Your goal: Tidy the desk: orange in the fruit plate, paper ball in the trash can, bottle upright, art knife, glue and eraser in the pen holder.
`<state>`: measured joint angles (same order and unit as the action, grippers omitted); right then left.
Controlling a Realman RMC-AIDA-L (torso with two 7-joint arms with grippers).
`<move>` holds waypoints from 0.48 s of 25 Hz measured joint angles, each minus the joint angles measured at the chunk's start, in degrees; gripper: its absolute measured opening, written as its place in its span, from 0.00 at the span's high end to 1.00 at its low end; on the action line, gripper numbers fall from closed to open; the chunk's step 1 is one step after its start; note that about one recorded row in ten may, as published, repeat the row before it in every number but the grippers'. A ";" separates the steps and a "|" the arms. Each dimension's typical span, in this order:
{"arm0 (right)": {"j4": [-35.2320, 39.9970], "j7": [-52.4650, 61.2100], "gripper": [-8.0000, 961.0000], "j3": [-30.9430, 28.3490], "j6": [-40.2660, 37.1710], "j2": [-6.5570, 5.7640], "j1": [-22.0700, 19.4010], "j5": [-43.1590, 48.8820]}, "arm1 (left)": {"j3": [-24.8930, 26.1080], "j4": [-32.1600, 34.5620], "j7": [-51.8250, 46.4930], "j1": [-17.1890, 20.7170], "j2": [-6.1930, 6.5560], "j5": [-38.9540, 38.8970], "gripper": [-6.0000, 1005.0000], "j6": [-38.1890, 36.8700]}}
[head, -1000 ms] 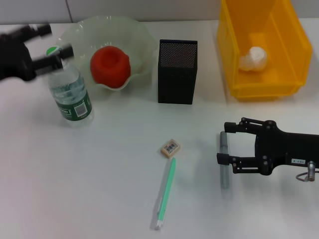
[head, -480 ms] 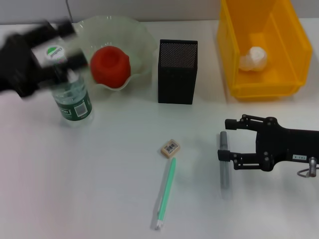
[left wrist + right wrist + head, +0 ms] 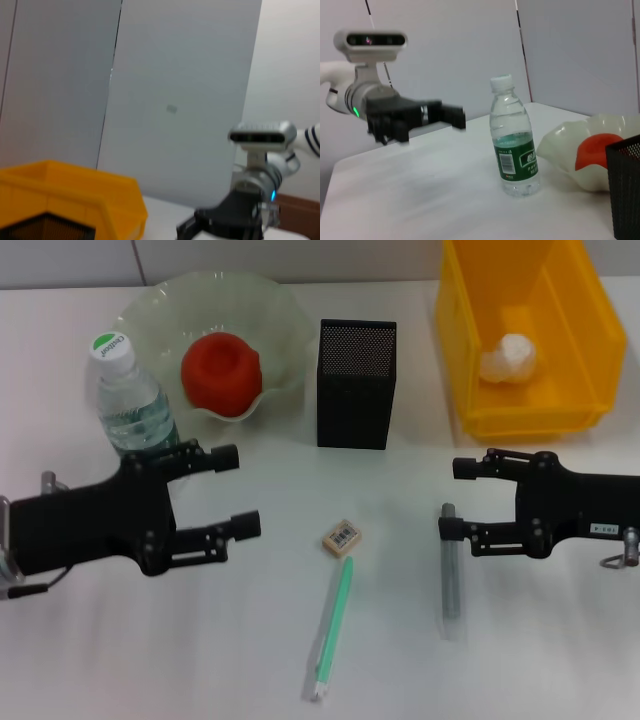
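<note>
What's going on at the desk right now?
Both claws are open and holding nothing. The left claw hovers in front of the bottle, which stands upright. The right claw hovers by the grey art knife. The orange is in the fruit plate, the paper ball in the trash can. The eraser and green glue stick lie loose before the pen holder.

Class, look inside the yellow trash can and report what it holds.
The paper ball lies alone on the floor of the trash can. The near wall hides a strip of floor.
</note>
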<state>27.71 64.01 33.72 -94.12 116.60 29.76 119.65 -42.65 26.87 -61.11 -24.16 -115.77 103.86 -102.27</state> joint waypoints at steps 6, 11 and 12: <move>0.42 1.19 0.14 1.19 -0.37 -0.46 1.25 0.10 | -0.15 -1.63 1.99 0.05 -0.81 4.76 0.20 4.67; 0.47 1.87 0.14 3.02 -0.20 -0.87 2.38 0.13 | -0.53 -1.82 3.03 0.19 -1.40 6.69 0.20 7.89; 0.46 2.16 0.14 3.95 -0.13 -0.98 2.95 0.15 | -0.61 -1.88 3.13 0.18 -1.40 6.93 0.20 8.17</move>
<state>28.17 66.17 37.67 -94.25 115.62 32.71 119.80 -43.26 24.99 -57.98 -23.98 -117.18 110.79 -94.10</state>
